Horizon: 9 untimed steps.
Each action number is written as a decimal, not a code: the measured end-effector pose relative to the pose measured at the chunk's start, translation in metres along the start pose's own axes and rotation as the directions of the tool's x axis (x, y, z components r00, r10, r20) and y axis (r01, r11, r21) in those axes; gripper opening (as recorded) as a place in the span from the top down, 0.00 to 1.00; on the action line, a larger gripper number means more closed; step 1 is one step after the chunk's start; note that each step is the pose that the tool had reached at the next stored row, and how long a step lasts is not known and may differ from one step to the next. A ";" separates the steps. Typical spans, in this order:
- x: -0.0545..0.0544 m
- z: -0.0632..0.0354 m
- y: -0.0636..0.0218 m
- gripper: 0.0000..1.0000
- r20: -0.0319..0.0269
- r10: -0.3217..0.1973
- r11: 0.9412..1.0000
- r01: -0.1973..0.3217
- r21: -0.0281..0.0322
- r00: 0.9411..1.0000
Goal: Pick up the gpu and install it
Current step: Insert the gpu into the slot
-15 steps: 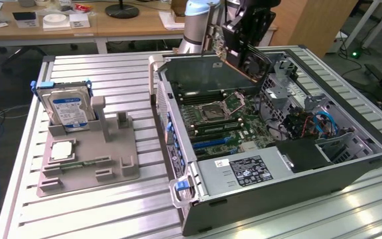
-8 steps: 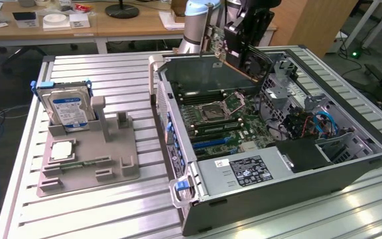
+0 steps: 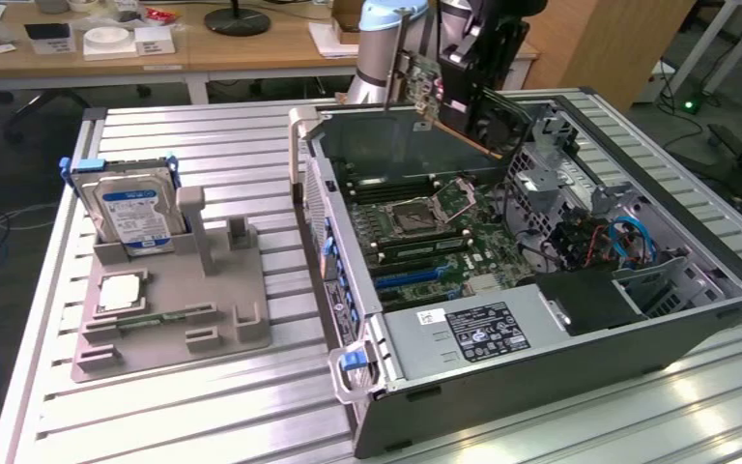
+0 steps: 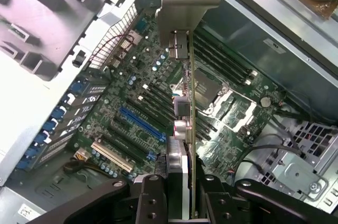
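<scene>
I am pinching the gpu [image 4: 186, 129] between my two fingers [image 4: 150, 197], one pressing on each flat face, so my gripper [image 4: 186, 205] is closing on the card and not standing spread. In the wrist view the card is running edge-on straight away from my fingertips, and its pale metal bracket [image 4: 182, 2] is sitting at the end farthest from them. I am holding it upright in the air above the open computer case [image 3: 680, 333], over the far part of the case in the exterior view, with the card apart from the motherboard [image 4: 132, 129] below it. The long blue slot [image 4: 140, 121] is lying on the board off to one side of the card's edge, and nothing is standing in it. Well apart, towards the exterior view's left, the blue-labelled hard drive [image 3: 132, 208] is standing upright in the grey stand [image 3: 178, 309] on the table [image 3: 190, 416], with the small square CPU chip [image 3: 124, 290] lying flat on that same stand.
</scene>
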<state>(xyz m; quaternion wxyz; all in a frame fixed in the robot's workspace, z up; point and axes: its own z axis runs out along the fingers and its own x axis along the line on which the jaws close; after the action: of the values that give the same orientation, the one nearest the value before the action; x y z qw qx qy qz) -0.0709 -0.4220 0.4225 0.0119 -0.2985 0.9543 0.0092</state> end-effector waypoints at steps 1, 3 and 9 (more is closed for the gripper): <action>0.000 0.0000 -0.0001 0.72 0.000 -0.009 1.000 0.009 0.000 1.000; 0.000 0.0001 -0.0003 0.72 0.000 -0.029 1.000 0.029 -0.001 1.000; 0.001 0.0003 -0.0009 0.72 -0.001 -0.085 0.996 0.085 -0.003 0.996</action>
<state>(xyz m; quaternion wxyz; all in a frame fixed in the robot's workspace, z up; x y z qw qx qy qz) -0.0710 -0.4230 0.4221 0.0115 -0.3389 0.9407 0.0097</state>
